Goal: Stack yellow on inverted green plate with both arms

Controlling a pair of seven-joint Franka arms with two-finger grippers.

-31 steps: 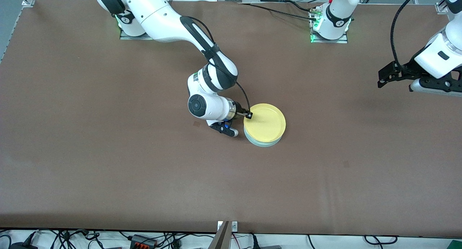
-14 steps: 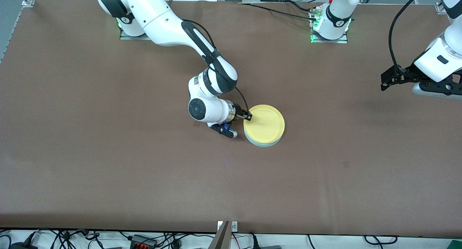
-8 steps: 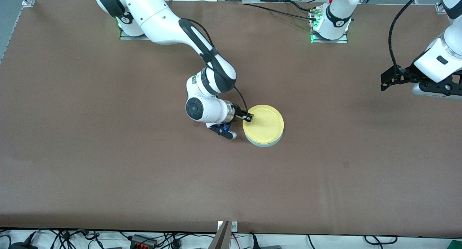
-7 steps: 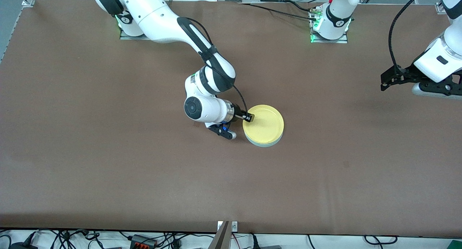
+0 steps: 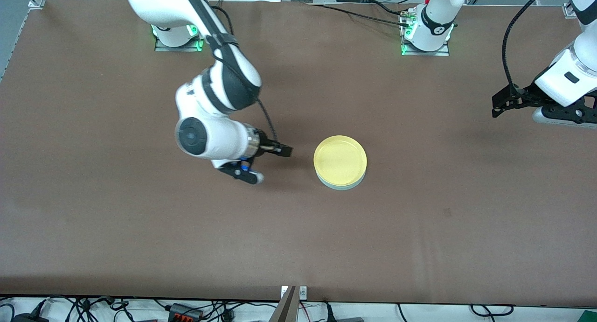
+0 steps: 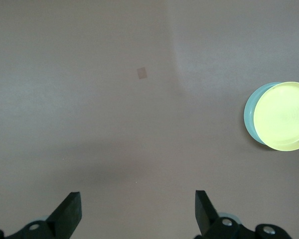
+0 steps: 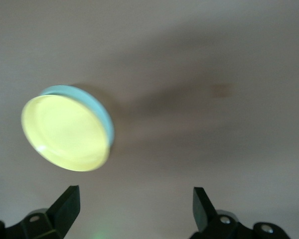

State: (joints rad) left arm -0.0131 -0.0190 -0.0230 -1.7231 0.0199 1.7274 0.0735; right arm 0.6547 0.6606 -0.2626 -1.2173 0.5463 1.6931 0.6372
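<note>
Front view, going from the left of the frame: the right gripper [image 5: 282, 150] is hanging with its fingers spread and empty, over bare table [image 5: 116, 228] beside the stack. In the centre, the yellow [image 5: 340, 159] is lying on the green plate [image 5: 339, 186]. At the right edge, the left gripper [image 5: 495, 109] is waiting, also released. The stacking seems finished; I judge the next move calls only for retreating.

A high camera across the desk [image 5: 419, 247] faces both arm bases and takes in the whole top. The left wrist camera looks straight down from well above the desk, past its pincer [image 6: 138, 215]. The right wrist camera sits lower and tilted. All three share the stacked plates [image 5: 340, 162] at mid-desk.
</note>
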